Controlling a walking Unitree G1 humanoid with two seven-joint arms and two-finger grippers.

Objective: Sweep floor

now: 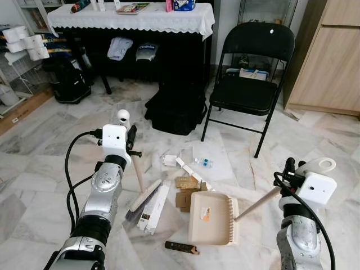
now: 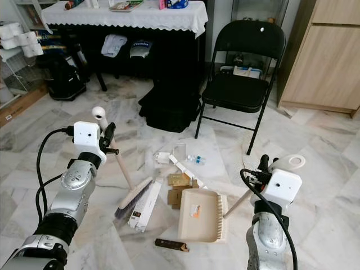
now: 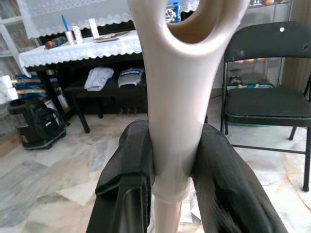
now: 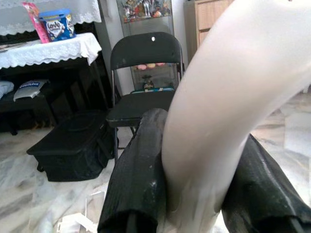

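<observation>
My left gripper [image 1: 130, 138] is shut on the cream broom handle [image 3: 171, 97], its fingers [image 3: 127, 160] clamped on both sides. The broom's brush head [image 1: 144, 196] rests on the marble floor beside a long white box [image 1: 155, 207]. My right gripper [image 1: 289, 169] is shut on the cream dustpan handle [image 4: 214, 111]. The beige dustpan [image 1: 211, 217] lies flat on the floor between the arms. Litter lies just beyond it: cardboard pieces [image 1: 187, 183], small white boxes [image 1: 169, 160], a clear plastic bottle [image 1: 203, 163]. A dark bar [image 1: 181, 247] lies in front of the pan.
A black folding chair [image 1: 253, 62] stands behind the litter on the right, a black bag [image 1: 177, 107] beside it. Behind is a table with a white lace cloth [image 1: 135, 19]. A wooden cabinet [image 1: 332, 62] is far right, a black vacuum [image 1: 67, 79] far left.
</observation>
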